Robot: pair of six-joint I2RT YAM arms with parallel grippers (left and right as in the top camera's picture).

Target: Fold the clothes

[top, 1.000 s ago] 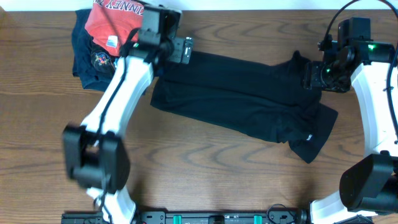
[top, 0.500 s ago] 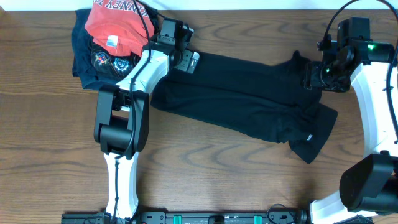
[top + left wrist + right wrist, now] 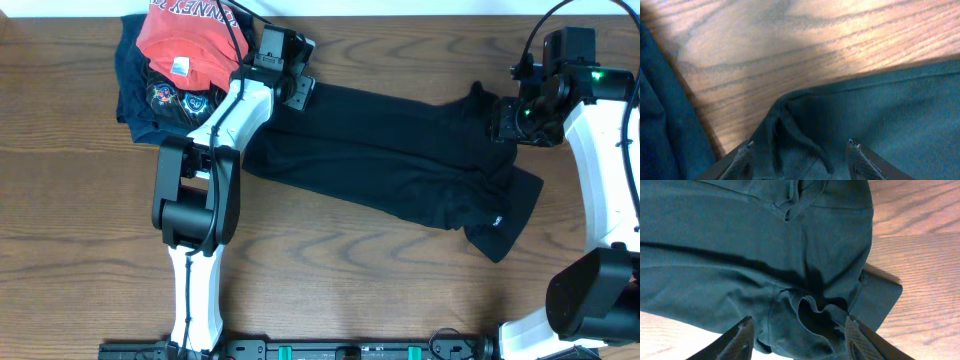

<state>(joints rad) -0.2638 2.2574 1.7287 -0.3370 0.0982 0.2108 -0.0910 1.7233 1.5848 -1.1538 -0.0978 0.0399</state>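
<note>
Though stretched out long, the clothes [image 3: 390,160] show creases — plain black fabric.

The garment [image 3: 400,165] shows plain black with a tiny white logo [image 3: 493,221]; red shirt [image 3: 185,40] carries white lettering, navy shirt [image 3: 135,100] a colourful print, bench [image 3: 80,250] brown wood-grain.

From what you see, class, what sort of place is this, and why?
Probably a robot lab bench: a white left arm and right arm at a wood-grain table, a black garment spread between them.
</note>
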